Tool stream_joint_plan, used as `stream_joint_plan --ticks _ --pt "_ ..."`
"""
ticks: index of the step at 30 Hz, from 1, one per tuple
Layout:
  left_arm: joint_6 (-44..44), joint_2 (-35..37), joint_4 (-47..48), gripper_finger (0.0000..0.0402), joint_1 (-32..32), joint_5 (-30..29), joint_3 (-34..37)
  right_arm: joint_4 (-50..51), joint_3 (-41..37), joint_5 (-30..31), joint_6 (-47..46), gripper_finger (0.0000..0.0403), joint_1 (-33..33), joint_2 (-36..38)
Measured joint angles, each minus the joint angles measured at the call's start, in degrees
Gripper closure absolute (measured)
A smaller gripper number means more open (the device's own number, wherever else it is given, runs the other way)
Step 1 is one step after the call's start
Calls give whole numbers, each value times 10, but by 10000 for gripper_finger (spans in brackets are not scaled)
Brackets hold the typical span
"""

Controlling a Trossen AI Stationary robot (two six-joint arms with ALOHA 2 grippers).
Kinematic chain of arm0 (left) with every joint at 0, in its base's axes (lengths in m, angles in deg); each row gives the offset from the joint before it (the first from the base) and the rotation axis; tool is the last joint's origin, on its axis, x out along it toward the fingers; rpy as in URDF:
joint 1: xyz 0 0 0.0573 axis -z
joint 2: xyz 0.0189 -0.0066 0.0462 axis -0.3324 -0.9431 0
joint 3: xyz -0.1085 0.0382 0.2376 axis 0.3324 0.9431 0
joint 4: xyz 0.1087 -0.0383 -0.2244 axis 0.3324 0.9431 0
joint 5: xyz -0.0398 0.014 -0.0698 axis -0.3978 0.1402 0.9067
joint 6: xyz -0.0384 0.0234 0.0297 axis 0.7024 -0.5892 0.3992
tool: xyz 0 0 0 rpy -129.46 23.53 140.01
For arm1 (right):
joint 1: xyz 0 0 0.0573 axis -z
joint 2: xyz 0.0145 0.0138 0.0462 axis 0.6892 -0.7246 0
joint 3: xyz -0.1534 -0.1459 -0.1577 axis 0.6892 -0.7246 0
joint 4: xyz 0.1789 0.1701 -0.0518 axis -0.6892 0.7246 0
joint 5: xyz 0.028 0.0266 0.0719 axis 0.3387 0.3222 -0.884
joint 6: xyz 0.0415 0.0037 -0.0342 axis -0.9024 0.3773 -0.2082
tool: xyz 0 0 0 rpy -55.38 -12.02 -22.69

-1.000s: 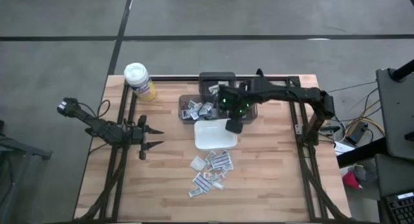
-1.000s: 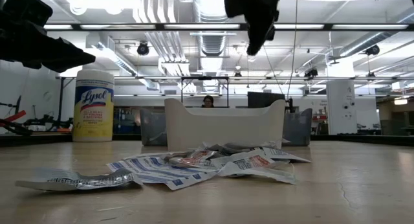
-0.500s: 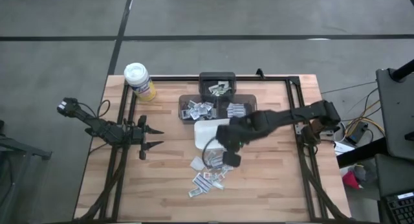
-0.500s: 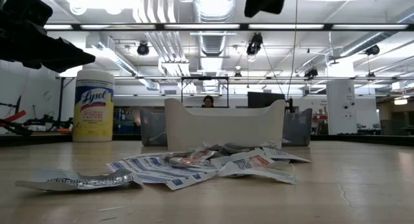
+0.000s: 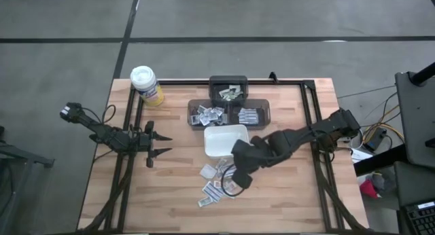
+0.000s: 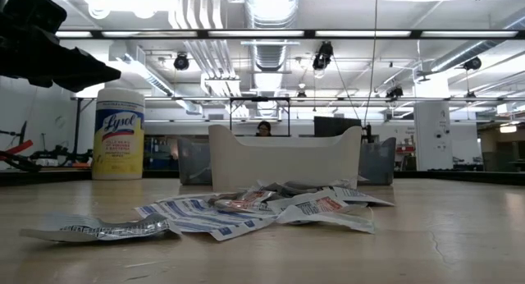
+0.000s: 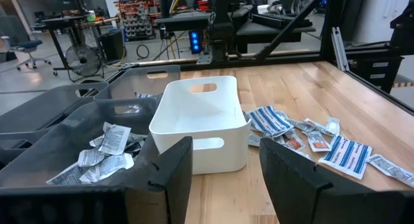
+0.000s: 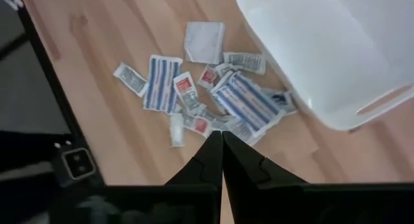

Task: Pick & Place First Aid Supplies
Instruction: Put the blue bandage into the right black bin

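above the packet pile point(image 5: 219, 179) beside the white dish point(image 5: 225, 140), right tool point(image 5: 242, 181) hovers closed, empty; left tool point(image 5: 160, 144) parked wide, empty.

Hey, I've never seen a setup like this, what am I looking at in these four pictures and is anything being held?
This is a robot with two dark arms at a wooden table. One picture looks straight down, one sits at table height, and two come from cameras on the arms' wrists. The right tool is shut and empty, above a loose pile of first aid packets. The left tool waits open at the table's left side, holding nothing. Beside the pile stands a white dish; behind it are dark bins with more packets, and a yellow canister stands at a far corner.
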Motion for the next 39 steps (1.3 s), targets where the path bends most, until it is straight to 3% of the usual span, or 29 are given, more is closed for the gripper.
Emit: stream_joint_plan --ticks 13,21,32,39 --pt "-6 0 0 225 0 0 0 2 -31 -2 -261 394 -4 0" --pt "-6 0 0 225 0 0 0 2 -87 -7 -365 394 -4 -1" --pt "-6 0 0 225 0 0 0 -14 -136 -7 -408 394 -3 -1" --pt "-6 0 0 225 0 0 0 -104 -183 -7 -401 394 -3 -1"
